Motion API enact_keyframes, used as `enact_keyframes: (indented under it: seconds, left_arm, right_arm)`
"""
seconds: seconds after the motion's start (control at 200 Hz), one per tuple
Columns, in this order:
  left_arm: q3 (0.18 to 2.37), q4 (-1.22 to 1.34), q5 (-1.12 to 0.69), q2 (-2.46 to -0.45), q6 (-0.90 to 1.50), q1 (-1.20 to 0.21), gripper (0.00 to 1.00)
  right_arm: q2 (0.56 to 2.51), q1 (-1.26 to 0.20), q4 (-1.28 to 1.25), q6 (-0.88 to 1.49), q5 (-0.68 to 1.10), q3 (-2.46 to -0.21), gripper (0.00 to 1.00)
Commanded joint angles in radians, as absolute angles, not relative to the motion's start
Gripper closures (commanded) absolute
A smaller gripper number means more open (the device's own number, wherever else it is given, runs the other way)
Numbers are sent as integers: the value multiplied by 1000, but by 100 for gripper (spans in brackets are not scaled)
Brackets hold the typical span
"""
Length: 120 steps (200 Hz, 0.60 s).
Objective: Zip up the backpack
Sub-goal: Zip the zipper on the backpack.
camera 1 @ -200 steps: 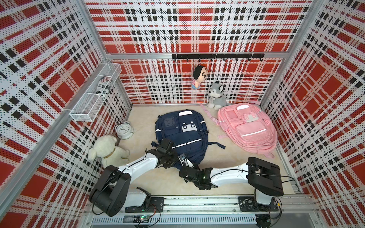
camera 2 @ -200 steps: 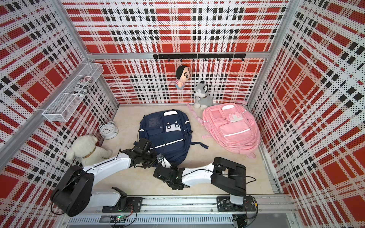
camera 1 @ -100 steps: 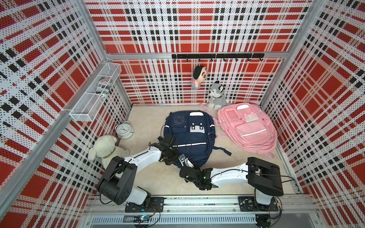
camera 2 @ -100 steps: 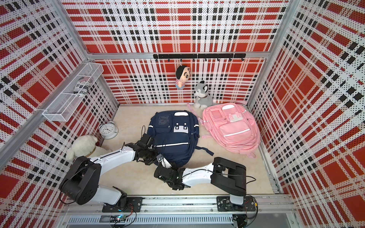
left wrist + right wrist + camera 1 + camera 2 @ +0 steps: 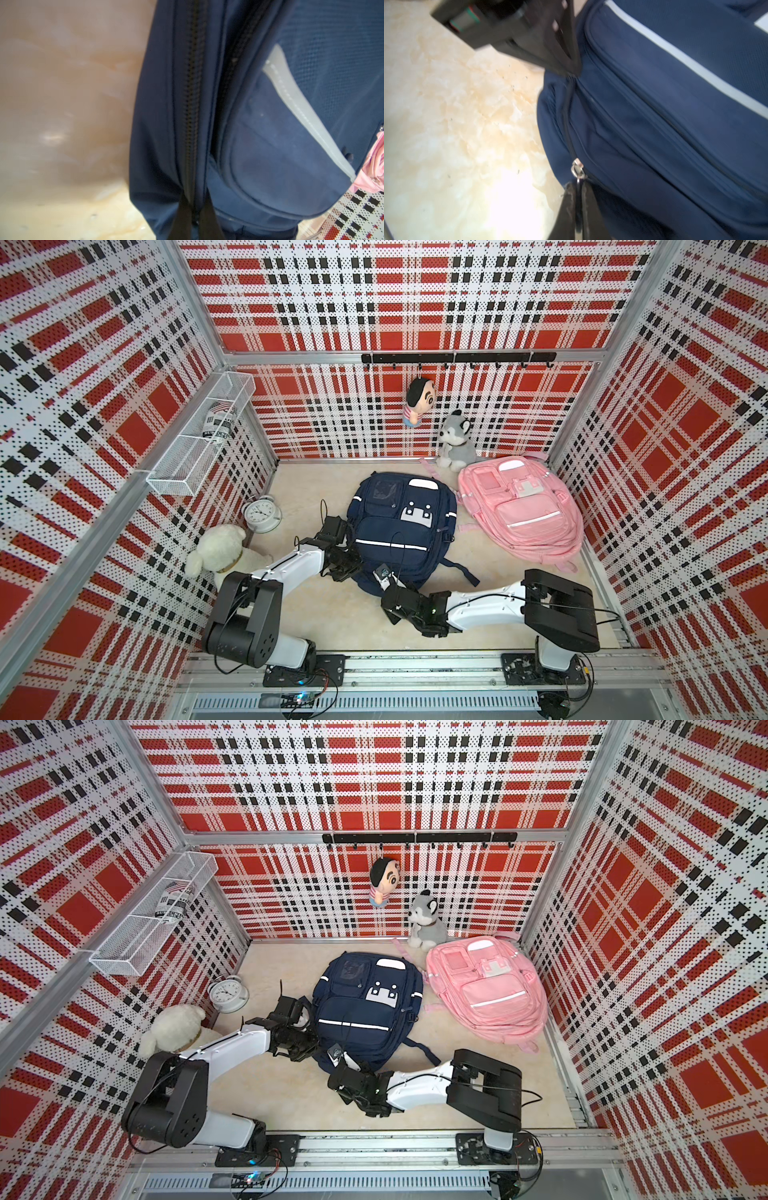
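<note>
Navy backpack (image 5: pixel 401 531) lying flat on table (image 5: pixel 316 614) beside pink backpack (image 5: pixel 523 514). Left gripper (image 5: pixel 192 200) pinching shut on zipper track (image 5: pixel 190 104) at side edge; right gripper (image 5: pixel 578 188) clamping pull tab (image 5: pixel 578 180) at near corner. Both grips looking set; zipping run itself apparently remaining

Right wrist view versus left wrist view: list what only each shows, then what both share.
Only the right wrist view: the silver metal zipper pull, pinched in the shut right gripper.
Only the left wrist view: a sliver of the pink fabric backpack and the red plaid perforated wall.
Both: the navy fabric backpack, its grey reflective stripe, the beige marbled tabletop, and the left gripper shut on the navy bag's zipper seam.
</note>
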<state>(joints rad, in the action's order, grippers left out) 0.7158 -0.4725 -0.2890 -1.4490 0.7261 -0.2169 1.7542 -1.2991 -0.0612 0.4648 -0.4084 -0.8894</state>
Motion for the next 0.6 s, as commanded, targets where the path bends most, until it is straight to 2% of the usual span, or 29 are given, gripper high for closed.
enact_keyframes:
  seconds: [0.0,0.386,0.596]
  left_arm:
    - [672,-507,-46,-1453,662,-140,100]
    - [680,-495,-15,-1374,606,-78,100]
    - [739,-526,52,-1334,571,-75,100]
  right_arm:
    - [1689,-1287,50,462,-365,-833,100]
    - [1543,-1164,76,435,-337,-687,100]
    - [1523,-1084,51,370,-283,-692,100]
